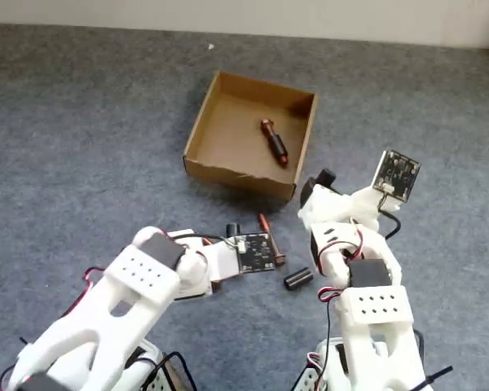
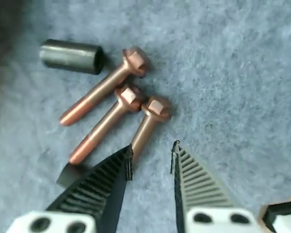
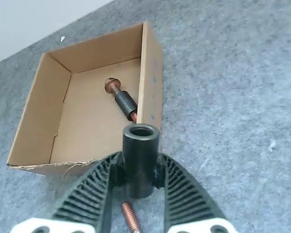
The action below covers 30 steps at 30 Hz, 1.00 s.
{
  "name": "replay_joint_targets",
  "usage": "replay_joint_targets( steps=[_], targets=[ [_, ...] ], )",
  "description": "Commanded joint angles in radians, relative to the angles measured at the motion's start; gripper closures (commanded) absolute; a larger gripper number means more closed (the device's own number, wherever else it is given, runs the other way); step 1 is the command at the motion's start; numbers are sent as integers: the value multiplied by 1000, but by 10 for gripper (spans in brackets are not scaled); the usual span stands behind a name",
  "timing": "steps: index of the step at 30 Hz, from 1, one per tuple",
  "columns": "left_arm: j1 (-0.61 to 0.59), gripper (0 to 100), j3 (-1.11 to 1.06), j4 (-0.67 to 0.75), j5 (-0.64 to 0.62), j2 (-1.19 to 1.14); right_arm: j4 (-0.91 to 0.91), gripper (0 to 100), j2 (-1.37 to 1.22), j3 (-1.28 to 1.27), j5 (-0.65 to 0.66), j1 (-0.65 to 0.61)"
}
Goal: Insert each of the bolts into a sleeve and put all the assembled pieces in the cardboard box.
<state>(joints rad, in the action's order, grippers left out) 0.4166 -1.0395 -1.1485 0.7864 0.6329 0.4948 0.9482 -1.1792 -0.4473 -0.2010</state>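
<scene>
Three copper bolts lie side by side on the grey carpet; the nearest bolt (image 2: 150, 121) has its shank tip just ahead of my left gripper (image 2: 152, 156), which is open and low over the carpet. A dark sleeve (image 2: 72, 57) lies beyond the bolts, and another dark piece (image 2: 68, 174) peeks out beside one finger. My right gripper (image 3: 139, 170) is shut on a black sleeve (image 3: 140, 150), held upright just outside the cardboard box (image 3: 150, 73). Inside the box lies one assembled bolt and sleeve (image 3: 122, 101). From above, the box (image 1: 197, 134) holds the assembled piece (image 1: 273, 142).
A loose sleeve (image 1: 297, 279) lies on the carpet between the two arms. One bolt (image 1: 265, 223) shows near the box's front wall. The carpet to the left and right of the box is open.
</scene>
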Motion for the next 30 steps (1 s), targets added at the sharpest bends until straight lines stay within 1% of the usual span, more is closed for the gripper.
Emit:
replay_joint_targets(
  steps=[1,6,8,11,19,21,24,25,28,30],
  targets=[
    [10,843,30,87,63,-128,-33,995,33,12,-8,18],
    [8,843,31,218,66,-265,-33,995,33,12,-6,18],
    [8,843,36,245,64,-306,-33,995,33,10,-6,18],
    [8,848,62,247,64,-335,-33,995,33,10,-6,18],
    [18,993,67,249,64,-352,-33,995,33,10,-5,18],
    [16,994,67,245,64,-348,-33,995,33,10,-5,18],
    [16,995,56,236,60,-292,-33,995,33,10,-5,18],
    [16,995,51,216,38,-257,-33,995,33,10,-5,18],
    [10,995,44,164,-35,-110,-30,995,39,10,-5,19],
    [8,995,45,107,-61,13,-28,995,45,10,-5,44]
  ],
)
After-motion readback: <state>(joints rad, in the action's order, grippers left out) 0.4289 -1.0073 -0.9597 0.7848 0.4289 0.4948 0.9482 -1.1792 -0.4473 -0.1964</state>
